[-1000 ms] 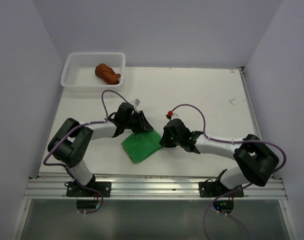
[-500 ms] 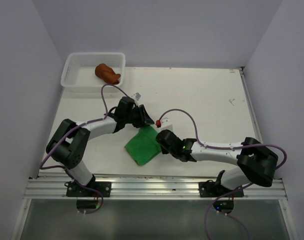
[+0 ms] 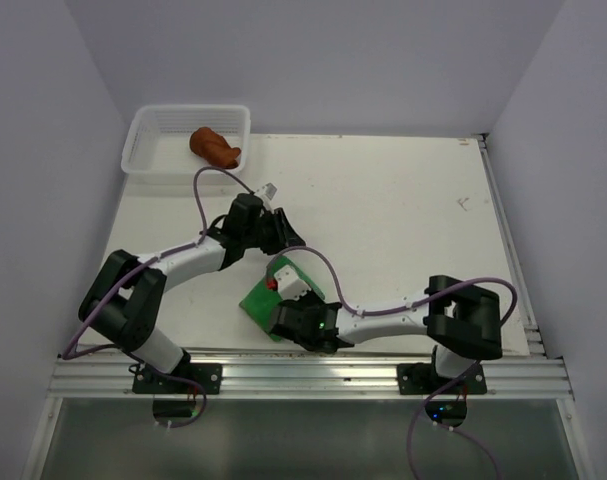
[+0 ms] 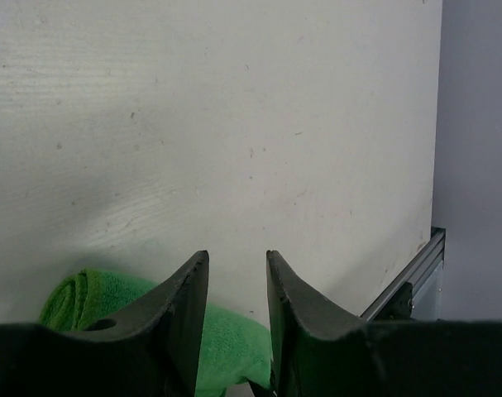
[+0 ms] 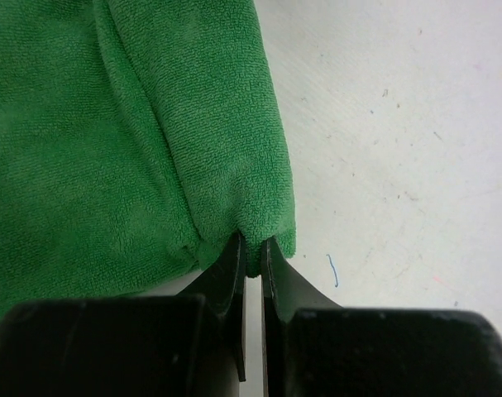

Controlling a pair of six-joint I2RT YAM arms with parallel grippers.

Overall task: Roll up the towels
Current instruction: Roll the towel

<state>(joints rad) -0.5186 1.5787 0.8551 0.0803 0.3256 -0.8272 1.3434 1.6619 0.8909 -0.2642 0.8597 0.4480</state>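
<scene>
Right wrist view: right arm (image 3: 383, 312) lies low along the near tabletop (image 3: 403, 200) edge, its jaws pinching a corner of the bright green terry towel (image 5: 110, 124); left jaws spread.

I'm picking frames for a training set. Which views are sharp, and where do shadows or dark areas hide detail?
Top view: evenly lit, sharp, no glare. Left wrist view: table crisp, with a soft shadow at lower left; left hand is a dark near-silhouette. Right wrist view: green towel pile sharp; right hand black, almost featureless.
</scene>
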